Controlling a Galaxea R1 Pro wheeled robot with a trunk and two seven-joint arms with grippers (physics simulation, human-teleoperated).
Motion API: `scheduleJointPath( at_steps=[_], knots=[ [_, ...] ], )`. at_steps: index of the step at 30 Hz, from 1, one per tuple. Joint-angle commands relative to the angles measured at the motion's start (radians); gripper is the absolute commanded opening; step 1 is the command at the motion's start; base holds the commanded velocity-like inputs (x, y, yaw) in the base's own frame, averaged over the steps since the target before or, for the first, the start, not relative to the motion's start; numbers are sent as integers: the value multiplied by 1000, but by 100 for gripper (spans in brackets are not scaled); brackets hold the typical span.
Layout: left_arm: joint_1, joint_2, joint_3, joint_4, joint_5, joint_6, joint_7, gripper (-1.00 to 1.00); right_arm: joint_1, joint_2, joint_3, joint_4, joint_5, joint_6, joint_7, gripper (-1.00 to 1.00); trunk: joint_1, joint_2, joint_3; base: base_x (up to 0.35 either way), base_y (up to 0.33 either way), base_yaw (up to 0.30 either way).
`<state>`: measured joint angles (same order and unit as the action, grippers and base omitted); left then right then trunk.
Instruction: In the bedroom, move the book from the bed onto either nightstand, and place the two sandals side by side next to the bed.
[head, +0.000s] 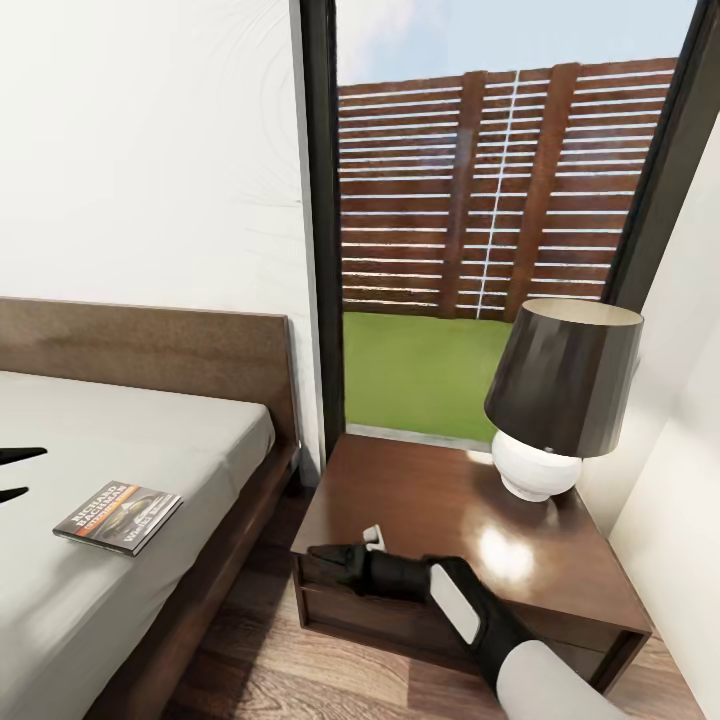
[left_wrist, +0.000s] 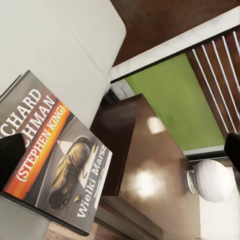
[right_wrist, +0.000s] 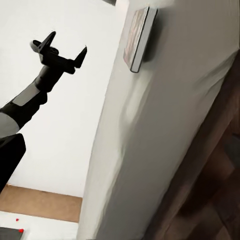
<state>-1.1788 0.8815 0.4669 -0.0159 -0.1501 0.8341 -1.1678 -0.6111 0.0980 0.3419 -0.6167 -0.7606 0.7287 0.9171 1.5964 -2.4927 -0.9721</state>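
The book (head: 118, 517) is lying flat on the light-grey mattress of the bed (head: 150, 440), close to the mattress's right edge, at about 8 o'clock in the head view. Its cover is facing up, with the long axis running from about half past 9 to half past 3, slanting toward the nightstand (head: 440, 520). The left gripper (head: 18, 472) is hovering over the mattress just left of the book, its two dark fingers spread apart and holding nothing; the right wrist view is showing the same gripper (right_wrist: 61, 50) with its jaws wide open above the bed. The right gripper (head: 325, 556) is reaching low across the front edge of the nightstand at about 6 o'clock, and whether its fingers are parted cannot be told. On the nightstand's far right corner a lamp (head: 555, 400) with a dark shade and a round white base is standing, while the glossy top nearer the bed is lying bare. Behind it a tall dark-framed window (head: 500, 200) is showing grass and a slatted wooden fence.
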Motion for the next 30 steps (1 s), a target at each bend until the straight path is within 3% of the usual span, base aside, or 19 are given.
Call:
scheduleJointPath(
  at_steps=[1, 2, 5, 10, 17, 30],
  knots=[
    [-1, 0, 9, 0, -10, 8, -5, 100, -7, 4, 2, 0, -38, 10, -28, 100, 0, 0, -1, 0, 0, 0],
    [-1, 1, 10, 0, -9, 9, -8, 100, -16, 11, 2, -2, -102, 17, -84, 100, 0, 0, -1, 0, 0, 0],
    [-1, 1, 14, -2, -8, 21, -14, 100, -23, 16, 2, -6, -197, 22, -165, 100, 0, 0, -1, 0, 0, 0],
    [0, 1, 23, -6, -7, 74, -30, 100, -29, 17, 4, -10, -301, 22, -256, 100, 0, 0, -1, 0, 0, 0],
    [-1, 0, 28, -8, -7, 129, -44, 100, -31, 16, 0, -14, -350, 18, -300, 100, 0, 0, -1, 0, 0, 0],
    [0, -1, 30, -12, -8, 137, -48, 100, -32, 12, -9, -13, -359, 19, -299, 100, 0, 0, -1, 0, 0, 0]
  ],
)
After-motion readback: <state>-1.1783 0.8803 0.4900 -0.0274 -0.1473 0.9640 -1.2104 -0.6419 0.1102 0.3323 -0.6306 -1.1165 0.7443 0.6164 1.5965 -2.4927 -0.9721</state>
